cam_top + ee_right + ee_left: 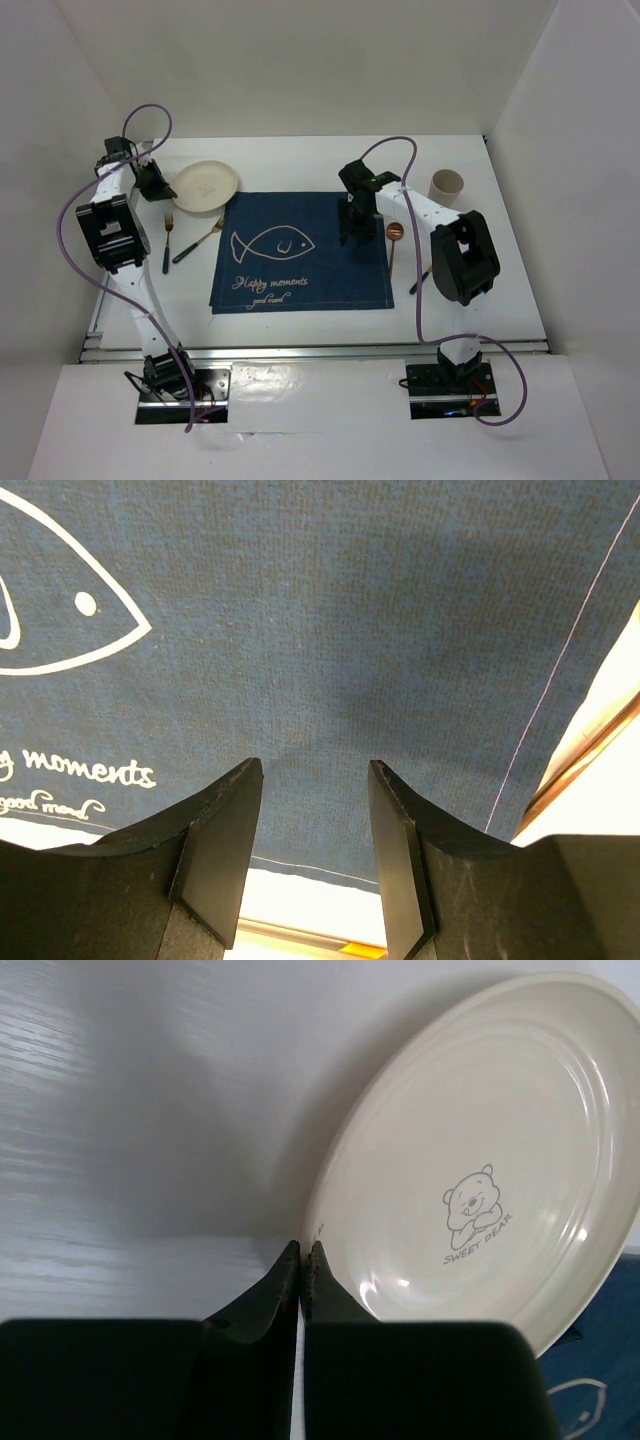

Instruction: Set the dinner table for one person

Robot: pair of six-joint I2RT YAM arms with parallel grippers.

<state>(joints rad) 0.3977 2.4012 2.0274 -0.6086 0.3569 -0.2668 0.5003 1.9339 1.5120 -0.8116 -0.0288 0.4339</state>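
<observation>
L gripper (302, 1252) was pinched fully together, the rim of the cream bear-print plate (480, 1160) btwn its tips. The plate lay by the mat's far-left corner. R gripper (310, 770) hung w/ fingers moderately apart, empty, over the navy fish placemat (300, 630) near its right edge. White worktop (300, 165) carried everything: placemat approx. centre, fork (167, 240) & a second dark-handled utensil (197, 245) left of it, copper spoon (394, 232) & beige cup (447, 185) to its right.
</observation>
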